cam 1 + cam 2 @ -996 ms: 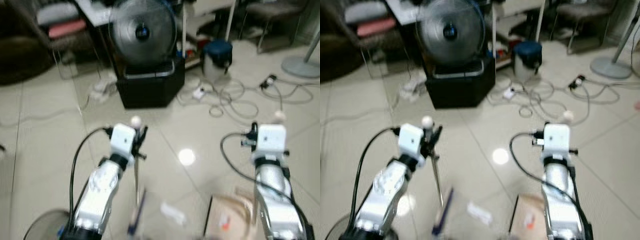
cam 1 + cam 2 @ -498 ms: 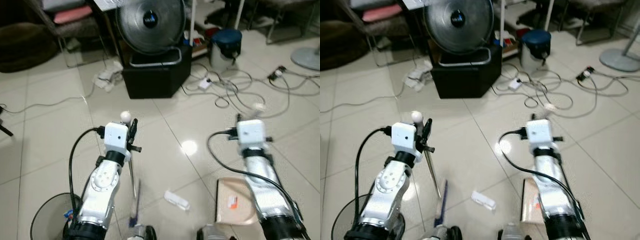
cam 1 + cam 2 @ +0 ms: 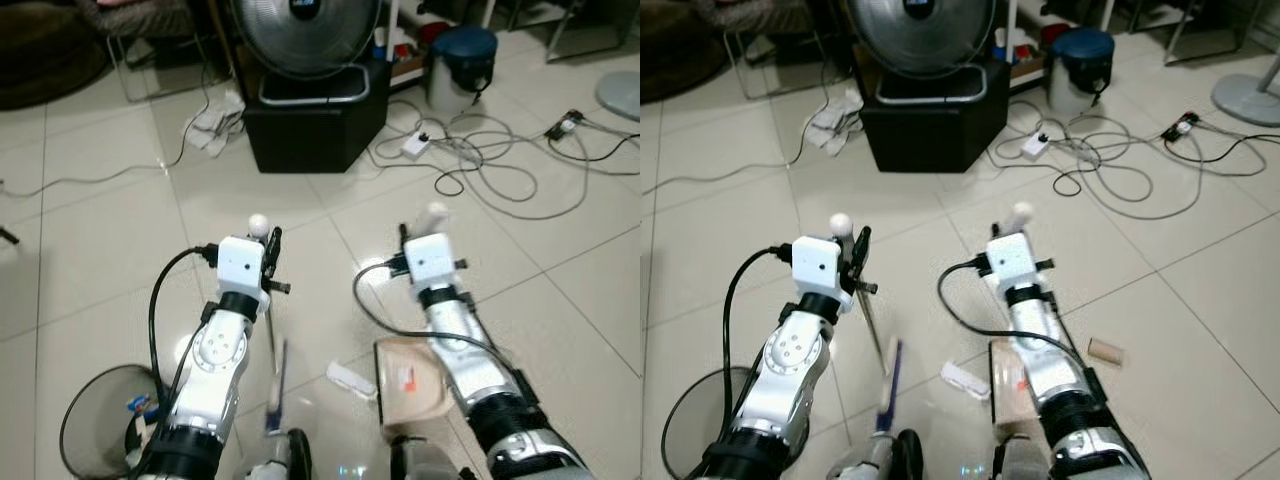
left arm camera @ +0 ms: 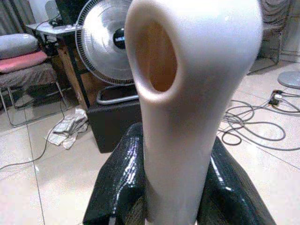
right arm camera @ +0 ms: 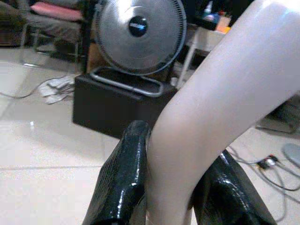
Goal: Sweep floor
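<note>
Left claw (image 4: pixel 180 187) pinching the cream handle tip of the broom (image 3: pixel 872 325), black fingers (image 4: pixel 119 183) pressed on both sides of it in the left wrist view. Broom shaft runs thin and metallic from the claw down the lower centre-left of the head views to a blue brush head (image 3: pixel 887 392) on the floor (image 3: pixel 100 250). Right claw (image 5: pixel 176 187) pinching the pale handle of the dustpan (image 3: pixel 412 378); fingers (image 5: pixel 124 178) squeeze it from both sides. Beige dustpan tray lies flat on the tiles at lower centre, partly under the right arm, orange label on it. Small white scrap (image 3: pixel 965 380) on the floor between broom head and dustpan, just beside the pan's left edge. Brown cardboard tube (image 3: pixel 1105 350) on the tiles right of the pan, near it. Wire bin (image 3: pixel 100 435) at lower left corner beside the left arm, some blue bits inside. Top centre: grey fan (image 3: pixel 305 35) on a black box (image 3: pixel 315 125). Blue-lidded bucket (image 3: pixel 460 65) at upper right, tangled cables (image 3: pixel 500 165) across the floor below it. Crumpled paper (image 3: pixel 215 125) upper left beside the box.
</note>
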Robot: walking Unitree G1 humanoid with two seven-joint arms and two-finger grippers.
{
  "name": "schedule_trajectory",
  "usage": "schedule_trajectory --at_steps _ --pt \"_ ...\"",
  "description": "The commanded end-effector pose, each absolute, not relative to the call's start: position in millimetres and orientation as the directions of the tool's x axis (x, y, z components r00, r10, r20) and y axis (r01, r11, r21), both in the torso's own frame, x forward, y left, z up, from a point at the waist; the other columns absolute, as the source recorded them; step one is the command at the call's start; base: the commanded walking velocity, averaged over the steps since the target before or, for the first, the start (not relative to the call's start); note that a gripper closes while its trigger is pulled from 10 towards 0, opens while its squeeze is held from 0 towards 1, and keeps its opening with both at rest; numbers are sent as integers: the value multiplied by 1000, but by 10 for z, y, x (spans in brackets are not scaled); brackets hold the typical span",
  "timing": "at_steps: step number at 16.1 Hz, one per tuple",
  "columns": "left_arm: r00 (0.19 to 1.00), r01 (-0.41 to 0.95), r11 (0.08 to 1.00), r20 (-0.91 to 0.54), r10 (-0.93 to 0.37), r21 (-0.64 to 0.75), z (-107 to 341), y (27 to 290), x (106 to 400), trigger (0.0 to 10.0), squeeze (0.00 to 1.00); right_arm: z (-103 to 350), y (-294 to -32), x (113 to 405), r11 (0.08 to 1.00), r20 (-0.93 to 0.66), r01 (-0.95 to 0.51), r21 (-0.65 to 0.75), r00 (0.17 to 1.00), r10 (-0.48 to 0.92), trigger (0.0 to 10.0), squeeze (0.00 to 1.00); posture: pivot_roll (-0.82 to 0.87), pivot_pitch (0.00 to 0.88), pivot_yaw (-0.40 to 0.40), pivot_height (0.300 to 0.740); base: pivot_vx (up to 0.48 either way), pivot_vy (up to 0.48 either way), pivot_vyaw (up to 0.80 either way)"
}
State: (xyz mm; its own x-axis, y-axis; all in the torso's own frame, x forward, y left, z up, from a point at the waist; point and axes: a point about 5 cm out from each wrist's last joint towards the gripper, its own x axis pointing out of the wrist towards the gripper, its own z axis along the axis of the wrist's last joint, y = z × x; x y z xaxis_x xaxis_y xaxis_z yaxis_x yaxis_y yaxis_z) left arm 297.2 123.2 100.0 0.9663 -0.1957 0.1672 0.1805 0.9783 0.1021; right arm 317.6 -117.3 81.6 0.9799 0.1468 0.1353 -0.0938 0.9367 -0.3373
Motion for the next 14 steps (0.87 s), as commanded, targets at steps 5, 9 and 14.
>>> schedule_trajectory --at_steps 5,9,14 --pt "944 305 951 145 -295 -53 949 913 3017 10000 0 708 -913 3093 931 126 -201 -304 960 249 10000 0 -4 231 91 740 0 0 0" --pt "922 378 919 136 -363 -112 899 713 3005 10000 0 696 -911 3111 943 122 -201 -264 963 239 10000 0 -19 217 88 740 0 0 0" --pt "920 389 876 175 -351 -285 1022 621 3064 10000 0 816 -875 3182 976 161 -186 -116 966 203 10000 0 -21 201 85 740 0 0 0"
